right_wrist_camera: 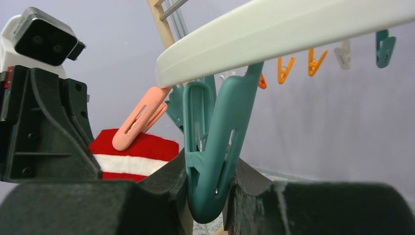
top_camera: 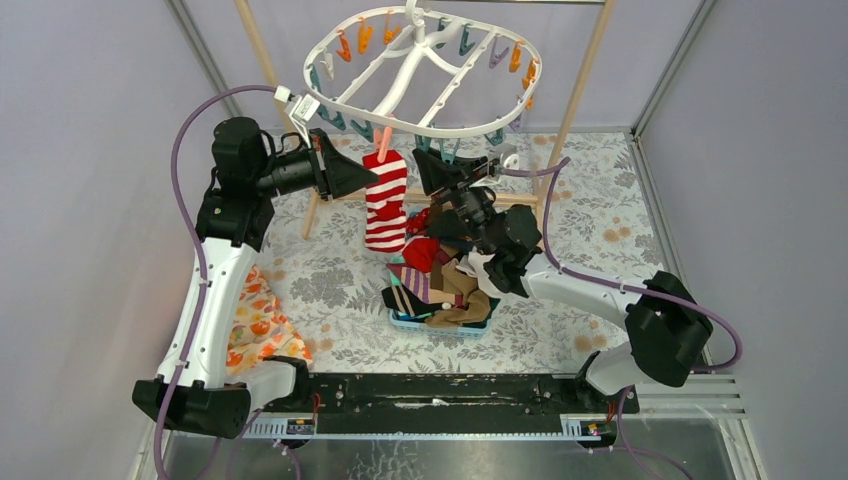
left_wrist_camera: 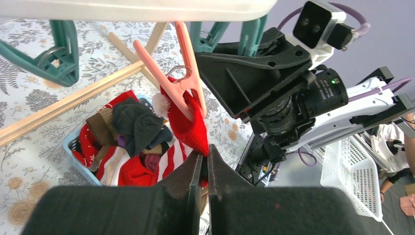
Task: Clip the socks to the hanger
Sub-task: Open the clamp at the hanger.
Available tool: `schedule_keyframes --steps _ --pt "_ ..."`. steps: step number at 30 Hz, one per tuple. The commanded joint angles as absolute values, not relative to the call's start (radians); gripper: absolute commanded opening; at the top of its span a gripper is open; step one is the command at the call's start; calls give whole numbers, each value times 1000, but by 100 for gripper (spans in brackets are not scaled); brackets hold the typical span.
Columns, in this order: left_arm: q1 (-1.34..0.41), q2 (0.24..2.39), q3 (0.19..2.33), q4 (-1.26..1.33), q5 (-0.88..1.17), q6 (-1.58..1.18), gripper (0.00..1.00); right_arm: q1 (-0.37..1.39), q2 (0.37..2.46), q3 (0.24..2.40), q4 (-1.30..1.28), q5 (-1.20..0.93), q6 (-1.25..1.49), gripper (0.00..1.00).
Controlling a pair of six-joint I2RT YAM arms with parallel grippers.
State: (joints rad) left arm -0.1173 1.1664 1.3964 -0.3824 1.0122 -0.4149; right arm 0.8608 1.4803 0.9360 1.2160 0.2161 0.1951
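Note:
The white oval hanger (top_camera: 345, 100) hangs from a wooden frame, with coloured pegs round its rim. A red-and-white striped sock (top_camera: 385, 205) hangs from a pink peg (left_wrist_camera: 182, 83) on the near rim. My left gripper (left_wrist_camera: 205, 156) is shut on that sock's red edge (left_wrist_camera: 188, 125), just below the peg. My right gripper (right_wrist_camera: 208, 169) is shut on a teal peg (right_wrist_camera: 213, 161) under the rim (right_wrist_camera: 293, 34), to the right of the sock (right_wrist_camera: 132, 156). In the top view the grippers, left (top_camera: 372, 178) and right (top_camera: 432, 165), face each other across the sock.
A blue basket (top_camera: 430, 325) below the hanger holds a pile of several socks (top_camera: 440, 275), also in the left wrist view (left_wrist_camera: 132, 122). Wooden poles (top_camera: 580, 90) flank the hanger. An orange floral cloth (top_camera: 255, 320) lies at the left. A white mesh basket (left_wrist_camera: 352, 171) stands off the table.

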Motion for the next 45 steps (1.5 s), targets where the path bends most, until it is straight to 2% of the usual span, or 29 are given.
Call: schedule_keyframes --steps 1,2,3,6,8,10,14,21,33,39,45 --pt "-122 1161 1437 -408 917 -380 12 879 1430 963 1249 216 148 7" --pt "-123 1161 1443 -425 877 -371 20 884 1430 971 1240 217 142 4" --pt "-122 1163 1448 -441 838 -359 32 887 1431 976 1232 218 139 2" --pt "-123 1167 1464 -482 713 -328 43 897 1438 994 1212 221 133 0" --pt "-123 1166 1477 -505 650 -308 58 906 1447 1012 1191 221 123 0" --pt "-123 1160 1490 -521 632 -290 63 917 1455 1028 1171 221 113 0" --pt "-123 1141 1515 -532 765 -276 73 938 1470 1052 1149 222 97 0" --pt "-123 1142 1572 -543 816 -283 78 957 1494 1088 1117 220 95 0" --pt "-166 1199 1620 -466 866 -364 79 971 1509 1092 1105 231 108 0" --pt "-188 1251 1614 -334 917 -466 78 974 1503 1089 1101 229 112 0" --pt "-218 1295 1626 -297 910 -490 73 974 1498 1085 1100 225 117 0"
